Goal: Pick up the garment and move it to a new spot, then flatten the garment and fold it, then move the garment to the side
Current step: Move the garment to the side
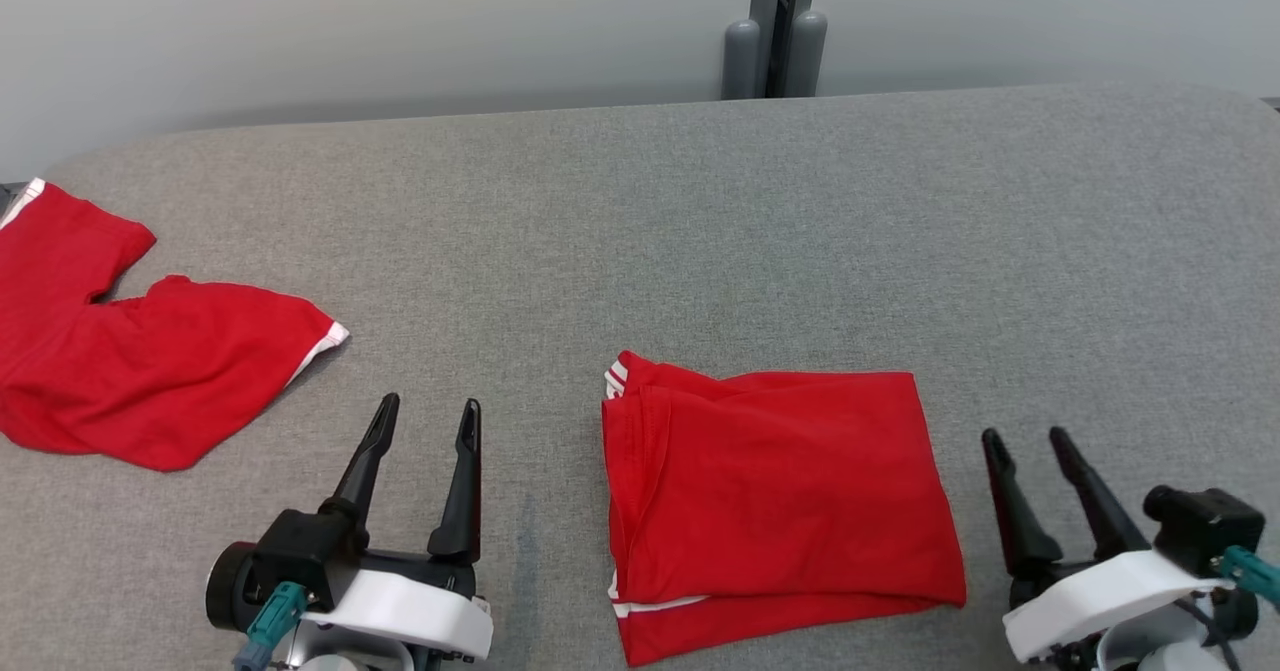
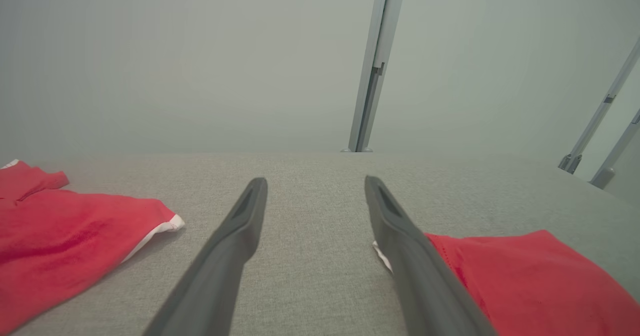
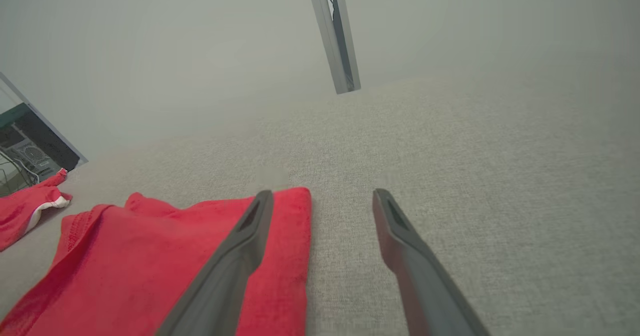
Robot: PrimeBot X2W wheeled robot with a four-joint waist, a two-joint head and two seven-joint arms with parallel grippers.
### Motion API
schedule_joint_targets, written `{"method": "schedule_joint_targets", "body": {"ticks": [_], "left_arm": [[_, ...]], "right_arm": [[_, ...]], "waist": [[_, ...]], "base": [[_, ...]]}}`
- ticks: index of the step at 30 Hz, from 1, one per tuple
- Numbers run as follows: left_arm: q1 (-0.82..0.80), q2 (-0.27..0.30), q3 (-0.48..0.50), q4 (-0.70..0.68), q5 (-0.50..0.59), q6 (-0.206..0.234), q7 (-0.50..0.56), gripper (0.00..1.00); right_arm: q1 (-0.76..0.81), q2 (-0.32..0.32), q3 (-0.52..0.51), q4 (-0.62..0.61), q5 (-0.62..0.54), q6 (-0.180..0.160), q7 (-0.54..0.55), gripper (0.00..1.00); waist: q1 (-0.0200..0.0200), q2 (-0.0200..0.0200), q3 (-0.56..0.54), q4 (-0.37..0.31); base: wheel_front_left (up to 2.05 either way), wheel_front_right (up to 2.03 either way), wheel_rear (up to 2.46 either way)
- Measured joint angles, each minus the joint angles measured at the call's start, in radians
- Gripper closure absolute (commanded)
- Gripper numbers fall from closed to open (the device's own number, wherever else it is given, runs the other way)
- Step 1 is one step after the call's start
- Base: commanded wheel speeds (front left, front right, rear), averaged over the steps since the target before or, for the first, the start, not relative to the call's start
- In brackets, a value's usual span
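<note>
A: How far along is this?

B: The folded garment (image 1: 780, 511) lies as a tidy rectangle on the table (image 1: 700, 231), so flattening and folding look done. I'd say shifting it aside is what's left.

A: And the arms?

B: Both are low, fingers pointing away from the robot. The left claw (image 1: 431, 404) sits left of the folded garment, apart from it, jaws spread and empty. The right claw (image 1: 1024, 435) sits just right of it, equally spread and empty.

A: Anything else?

B: A loose red garment (image 1: 130, 351), well left of the folded garment.
</note>
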Motion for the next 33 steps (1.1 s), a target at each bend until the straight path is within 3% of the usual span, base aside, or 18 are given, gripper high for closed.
{"method": "schedule_joint_targets", "body": {"ticks": [11,27,29,30,33], "left_arm": [[-0.016,0.0,-0.005,0.004,0.018,-0.005,0.0,0.0],[-0.03,0.0,-0.021,0.01,0.022,-0.007,0.0,0.0],[-0.03,0.0,-0.022,0.014,0.028,-0.007,0.0,0.0],[-0.032,0.0,-0.024,0.015,0.031,-0.007,0.0,0.0],[-0.032,0.0,-0.025,0.016,0.031,-0.007,0.0,0.0]], "right_arm": [[-0.043,-0.005,0.142,0.112,0.158,0.0,0.049,0.0],[-0.135,-0.028,0.268,0.256,0.282,0.0,0.058,0.0],[-0.149,-0.033,0.292,0.273,0.287,0.0,0.058,0.82],[-0.161,-0.039,0.309,0.292,0.275,0.0,0.046,1.0],[-0.17,-0.041,0.33,0.317,0.269,0.0,0.028,1.0]], "waist": [[0.0,0.0,0.023,0.004],[0.0,0.0,0.044,0.031],[0.0,0.0,0.045,0.034],[0.0,0.0,0.044,0.036],[0.0,0.0,0.041,0.037]], "base": [[0.0,0.0,0.0],[0.0,0.0,0.0],[0.0,0.0,0.0],[0.0,0.0,0.0],[0.0,0.0,0.0]]}}
